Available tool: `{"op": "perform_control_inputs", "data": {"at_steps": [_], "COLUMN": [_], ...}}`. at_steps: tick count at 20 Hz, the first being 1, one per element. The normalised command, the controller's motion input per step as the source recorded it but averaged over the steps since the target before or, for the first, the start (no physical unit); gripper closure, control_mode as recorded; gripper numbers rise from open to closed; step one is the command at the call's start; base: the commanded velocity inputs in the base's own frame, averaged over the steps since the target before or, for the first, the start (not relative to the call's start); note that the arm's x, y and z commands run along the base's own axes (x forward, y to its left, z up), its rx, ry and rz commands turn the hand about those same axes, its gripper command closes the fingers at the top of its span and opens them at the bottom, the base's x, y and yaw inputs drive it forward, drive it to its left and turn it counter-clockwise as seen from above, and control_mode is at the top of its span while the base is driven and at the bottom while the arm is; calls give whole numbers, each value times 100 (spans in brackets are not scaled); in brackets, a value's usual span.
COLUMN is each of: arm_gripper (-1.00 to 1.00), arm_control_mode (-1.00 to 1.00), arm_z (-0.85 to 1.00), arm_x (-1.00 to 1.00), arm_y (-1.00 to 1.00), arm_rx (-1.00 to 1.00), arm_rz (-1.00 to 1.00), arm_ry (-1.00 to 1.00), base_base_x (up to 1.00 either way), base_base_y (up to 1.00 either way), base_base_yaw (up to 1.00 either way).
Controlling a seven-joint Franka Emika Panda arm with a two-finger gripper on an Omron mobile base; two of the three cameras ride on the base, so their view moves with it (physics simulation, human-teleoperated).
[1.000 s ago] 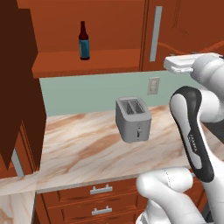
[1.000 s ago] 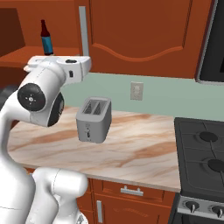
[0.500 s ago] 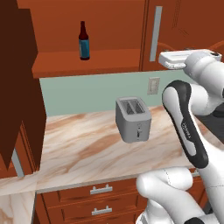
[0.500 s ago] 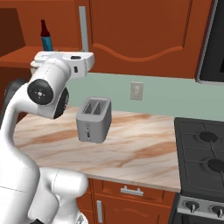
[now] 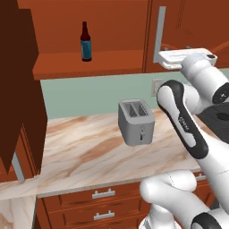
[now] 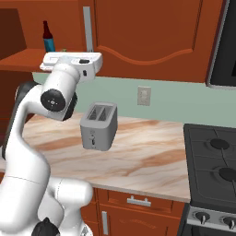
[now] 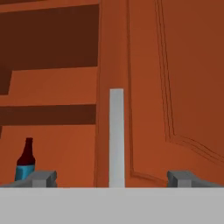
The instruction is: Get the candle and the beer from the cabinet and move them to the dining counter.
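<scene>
- Moved forward toward the cabinet front since a second ago, hand now level with the closed door's bar handle (image 7: 116,138).
- Gripper (image 7: 111,178) spread wide, nothing between the dark fingertips (image 7: 41,178); grey handle centred in the gap, well beyond.
- Seen from the hand: arched panel groove on the door, inner shelf of the cabinet (image 5: 89,62).
- Beer (image 5: 86,42) upright on the cabinet floor, left of the handle: slim dark glass, blue label.
- From the base: boxy grey toaster (image 5: 136,121) on the marbled counter (image 5: 80,152); stove (image 6: 214,166) at right.
</scene>
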Motion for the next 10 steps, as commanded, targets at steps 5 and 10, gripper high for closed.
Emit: {"op": "perform_control_inputs", "data": {"at_steps": [5, 10], "arm_gripper": [-100, -100], "arm_control_mode": [-100, -100], "arm_z": [0, 0], "arm_x": [31, 29], "arm_y": [0, 0], "arm_rx": [1, 1], "arm_rz": [0, 0], "arm_ry": [-1, 2], "base_base_x": [0, 0], "base_base_y": [0, 0], "base_base_yaw": [0, 0]}}
